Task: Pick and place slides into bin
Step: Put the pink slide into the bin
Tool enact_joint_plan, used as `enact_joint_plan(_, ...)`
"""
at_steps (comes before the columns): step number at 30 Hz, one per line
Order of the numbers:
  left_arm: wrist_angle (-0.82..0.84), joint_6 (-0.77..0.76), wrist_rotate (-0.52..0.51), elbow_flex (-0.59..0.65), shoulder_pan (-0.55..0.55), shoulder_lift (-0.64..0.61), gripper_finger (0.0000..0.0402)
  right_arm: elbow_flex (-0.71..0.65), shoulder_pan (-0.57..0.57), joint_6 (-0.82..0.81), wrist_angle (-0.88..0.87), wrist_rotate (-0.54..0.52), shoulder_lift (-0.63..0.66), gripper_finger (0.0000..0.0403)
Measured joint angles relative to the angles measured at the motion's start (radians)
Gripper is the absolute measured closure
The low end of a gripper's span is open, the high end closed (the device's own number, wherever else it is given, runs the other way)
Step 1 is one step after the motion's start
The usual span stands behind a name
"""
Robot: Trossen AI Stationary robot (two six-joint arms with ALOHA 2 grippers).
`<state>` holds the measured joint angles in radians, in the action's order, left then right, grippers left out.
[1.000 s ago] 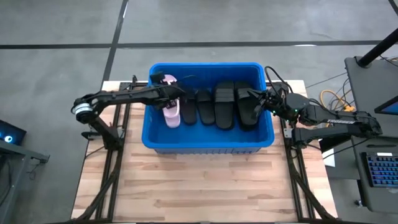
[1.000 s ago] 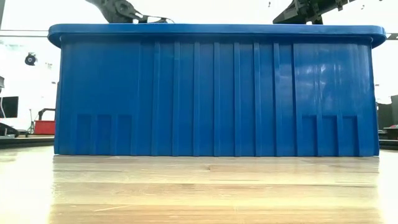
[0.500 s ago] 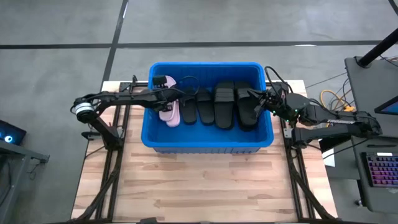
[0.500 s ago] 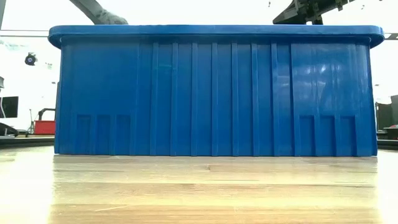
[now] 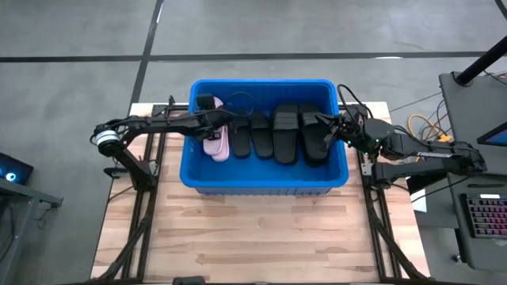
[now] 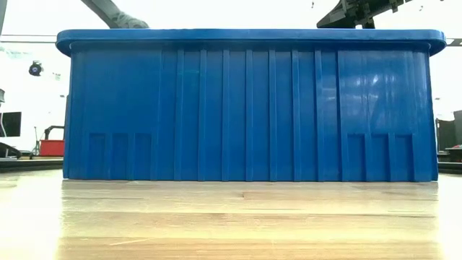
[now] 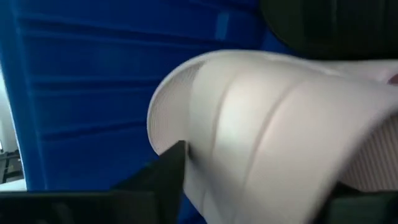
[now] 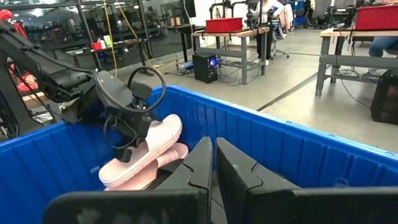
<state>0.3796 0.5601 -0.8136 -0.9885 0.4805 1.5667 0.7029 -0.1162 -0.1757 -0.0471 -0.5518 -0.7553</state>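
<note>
The left gripper (image 5: 214,127) opens at a pink slide (image 5: 219,146) inside the bin (image 5: 261,184). The right gripper (image 5: 321,121) hangs over the black slides (image 5: 285,134), jaws clenched empty.

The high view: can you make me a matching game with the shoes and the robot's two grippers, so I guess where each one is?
Things:
1. pale pink rubber slides
2. black rubber slides
3. left gripper
4. right gripper

Places or states:
A. shut and holding nothing, over the right end of the big bright blue plastic bin
B. lined up across the middle and right of the bin
C. stacked at the left end of the bin
D. down in the bin, opening at the top pink slide

Pairs: 1-C, 2-B, 3-D, 4-A
</note>
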Motion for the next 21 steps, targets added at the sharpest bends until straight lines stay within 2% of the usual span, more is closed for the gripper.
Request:
enact_joint_plan(6, 0.006, 0.047, 0.016, -0.038, -0.001, -0.014, 0.0119, 0.000, 0.000, 0.000, 0.000, 0.000, 0.000, 0.0390)
enact_joint_plan(10, 0.043, 0.058, 0.053, -0.081, -0.001, -0.052, 0.0061, 0.000, 0.000, 0.000, 0.000, 0.000, 0.000, 0.0390)
enact_joint_plan(14, 0.174, 0.058, 0.147, -0.127, -0.002, -0.101, 0.0036, 0.000, 0.000, 0.000, -0.001, 0.000, 0.000, 0.0390)
enact_joint_plan(21, 0.320, 0.079, 0.273, -0.133, -0.003, -0.209, 0.0034, 0.000, 0.000, 0.021, -0.001, 0.000, 0.000, 0.0390)
